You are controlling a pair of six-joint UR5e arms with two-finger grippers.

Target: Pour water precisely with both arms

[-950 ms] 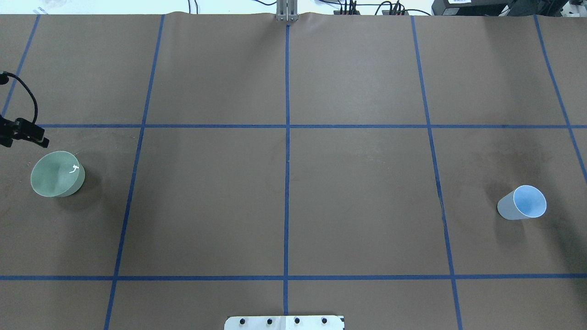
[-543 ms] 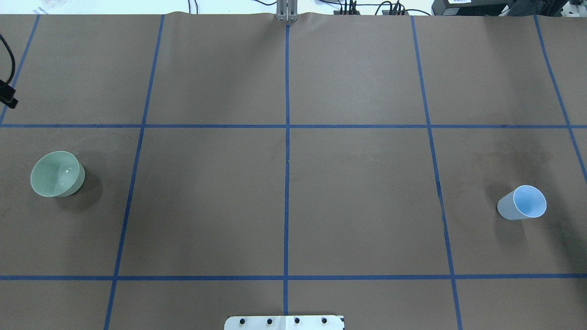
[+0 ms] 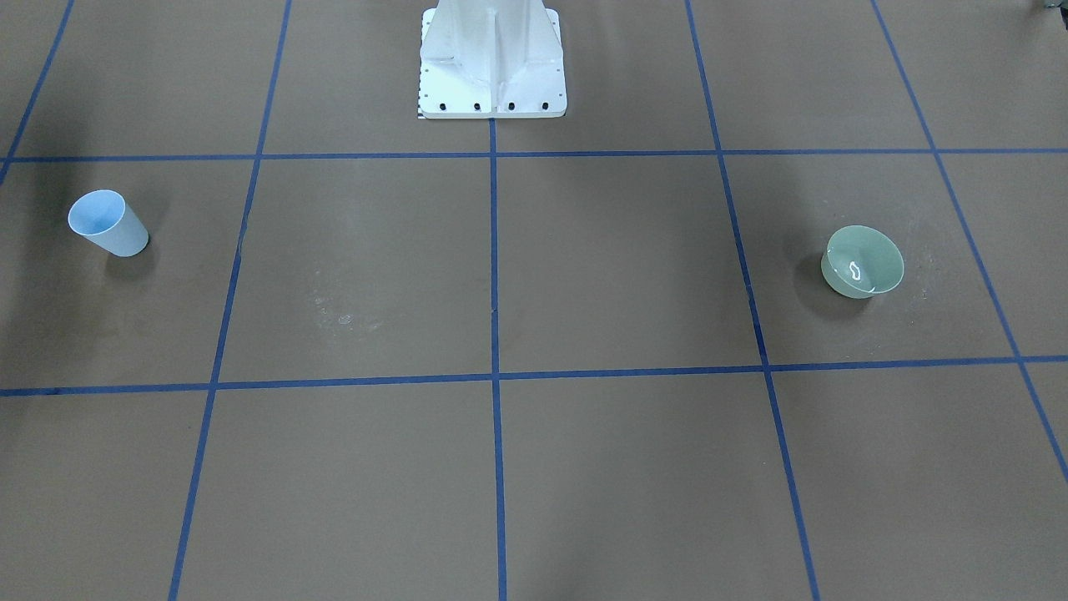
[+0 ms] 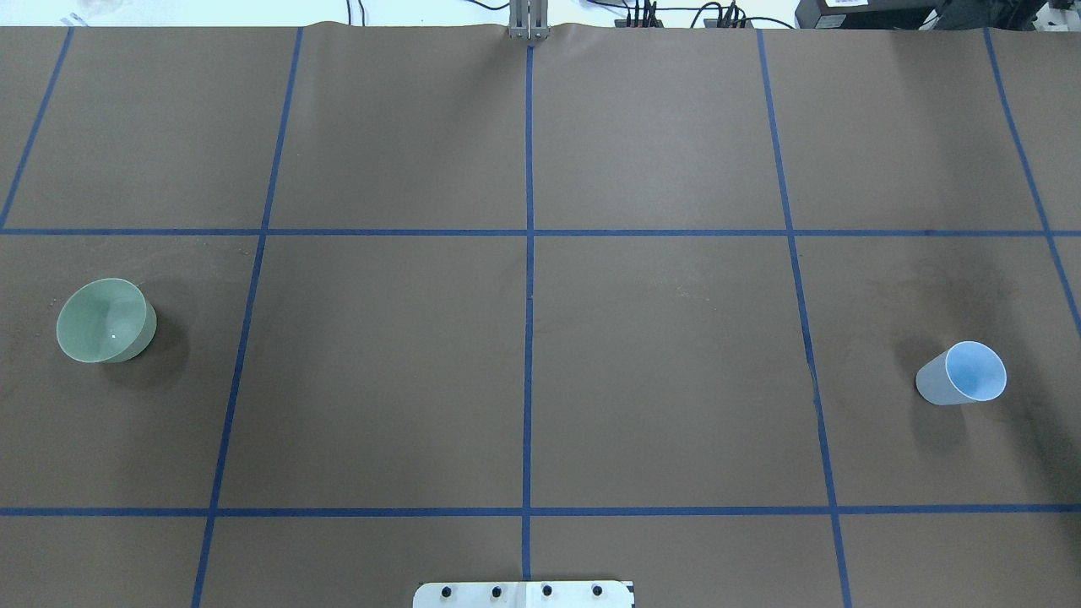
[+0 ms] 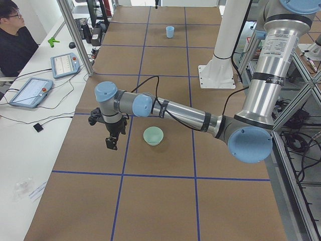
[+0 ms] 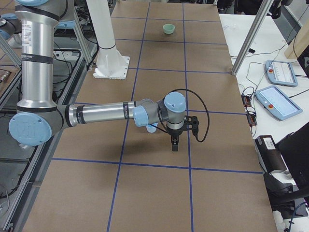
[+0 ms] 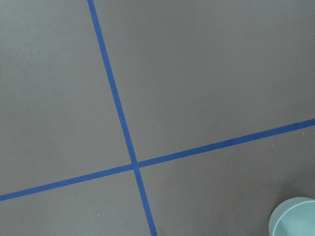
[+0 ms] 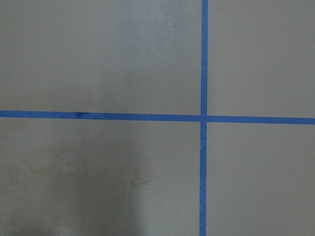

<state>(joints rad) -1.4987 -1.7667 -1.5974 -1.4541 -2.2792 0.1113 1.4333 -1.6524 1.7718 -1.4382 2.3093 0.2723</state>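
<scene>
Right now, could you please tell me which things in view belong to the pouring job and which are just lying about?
For the job: green bowl, water glinting inside it, blue cup, left arm, right arm.
Just lying about: white pedestal, control tablets, blue tape grid.

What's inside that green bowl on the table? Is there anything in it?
The green bowl holds no solid object. A bright wavy glint on its bottom suggests a little water; how much cannot be told, since the liquid is clear.

Green bowl [image 7: 295, 219] partly off-view
</scene>
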